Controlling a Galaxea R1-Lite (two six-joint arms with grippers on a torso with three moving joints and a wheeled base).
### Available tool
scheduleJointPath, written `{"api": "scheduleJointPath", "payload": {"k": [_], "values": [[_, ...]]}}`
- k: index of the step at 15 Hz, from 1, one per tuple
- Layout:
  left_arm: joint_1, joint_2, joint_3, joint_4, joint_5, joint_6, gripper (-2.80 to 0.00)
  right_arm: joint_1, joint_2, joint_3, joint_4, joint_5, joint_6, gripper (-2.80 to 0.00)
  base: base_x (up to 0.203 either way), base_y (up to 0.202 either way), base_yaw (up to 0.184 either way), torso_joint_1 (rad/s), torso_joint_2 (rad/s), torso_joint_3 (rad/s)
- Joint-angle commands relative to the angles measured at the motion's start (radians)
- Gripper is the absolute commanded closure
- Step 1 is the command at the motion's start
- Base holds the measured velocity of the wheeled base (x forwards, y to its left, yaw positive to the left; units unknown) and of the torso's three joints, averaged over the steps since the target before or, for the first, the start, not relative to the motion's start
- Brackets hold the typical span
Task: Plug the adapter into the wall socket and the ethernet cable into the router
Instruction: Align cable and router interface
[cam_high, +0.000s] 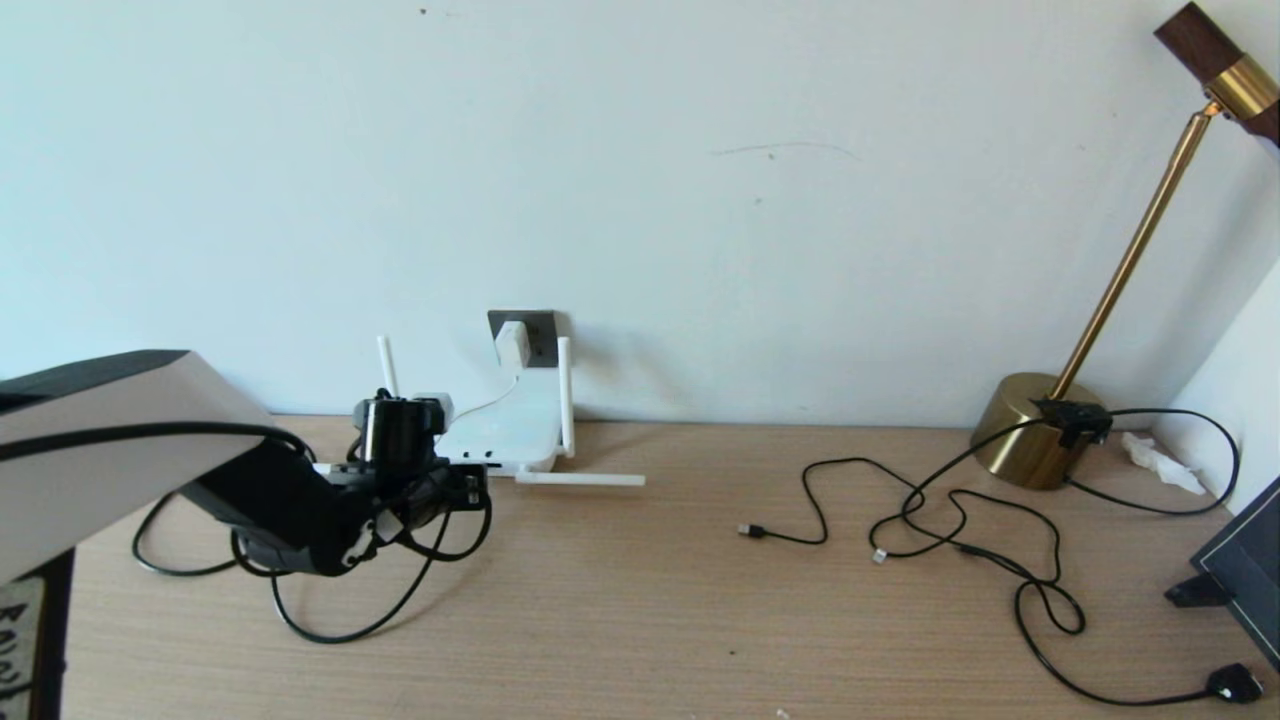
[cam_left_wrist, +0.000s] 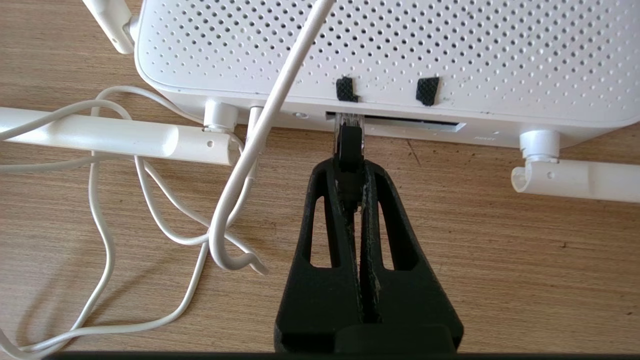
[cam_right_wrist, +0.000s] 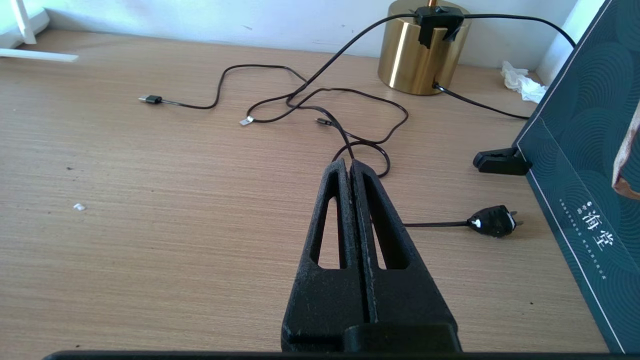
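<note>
Two steps: one appears done, one is under way. Left pincer (cam_left_wrist: 350, 165) pinches the ethernet cable (cam_left_wrist: 348, 145) plug, its clear tip at the router (cam_high: 505, 430) port slot, seating unconfirmed. Adapter (cam_high: 511, 344) sits in the wall socket (cam_high: 540, 335). Right pincer (cam_right_wrist: 348, 167) hangs pressed together, empty, above the tabletop (cam_right_wrist: 150, 200).

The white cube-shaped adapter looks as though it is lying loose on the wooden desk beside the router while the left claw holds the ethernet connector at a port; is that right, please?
Not quite: the head view shows the white cube-shaped adapter seated in the dark grey wall socket, not loose on the desk. The rest holds: the left claw grips the black ethernet cable's clear connector at the white router's port.
</note>
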Motion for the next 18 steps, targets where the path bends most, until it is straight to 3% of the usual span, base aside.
{"api": "scheduleJointPath", "payload": {"k": [1, 18], "values": [[0.0, -0.002, 0.004, -0.001, 0.002, 0.0, 0.0, 0.0, 0.001, 0.0, 0.0, 0.0, -0.001, 0.0, 0.0, 0.0, 0.0, 0.0, 0.0, 0.0], [0.004, 0.001, 0.003, -0.001, 0.002, 0.0, 0.0, 0.0, 0.0, 0.0, 0.0, 0.0, -0.001, 0.0, 0.0, 0.0, 0.0, 0.0, 0.0, 0.0]]}}
